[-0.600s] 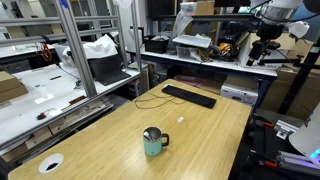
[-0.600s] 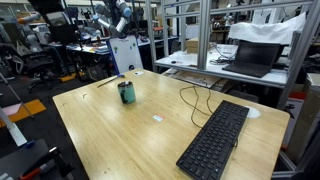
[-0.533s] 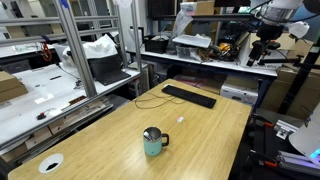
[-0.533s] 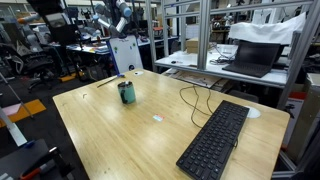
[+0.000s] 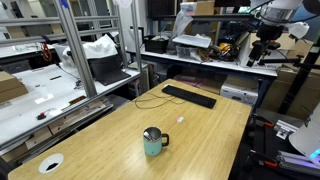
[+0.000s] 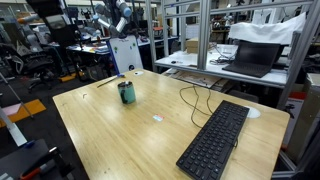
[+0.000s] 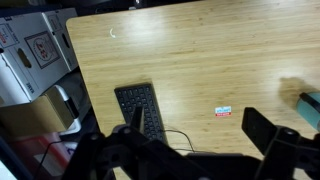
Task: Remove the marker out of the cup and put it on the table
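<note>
The teal-green cup (image 5: 153, 143) stands upright on the light wood table (image 5: 200, 140), near its front edge; it also shows in an exterior view (image 6: 127, 92) and at the right edge of the wrist view (image 7: 312, 100). Something dark shows in its mouth, but I cannot make out the marker clearly. My gripper (image 7: 200, 130) is open and empty, with its jaws spread wide. It is held high above the table and far from the cup. The arm (image 5: 268, 18) shows at the top of both exterior views (image 6: 118, 16).
A black keyboard (image 5: 188, 95) with a cable lies on the table (image 6: 215, 140) (image 7: 140, 105). A small red-and-blue label (image 7: 222, 111) and a tiny white speck (image 5: 181, 120) lie on the wood. A flat white disc (image 5: 50, 162) lies on the table. Shelves and frames surround the table.
</note>
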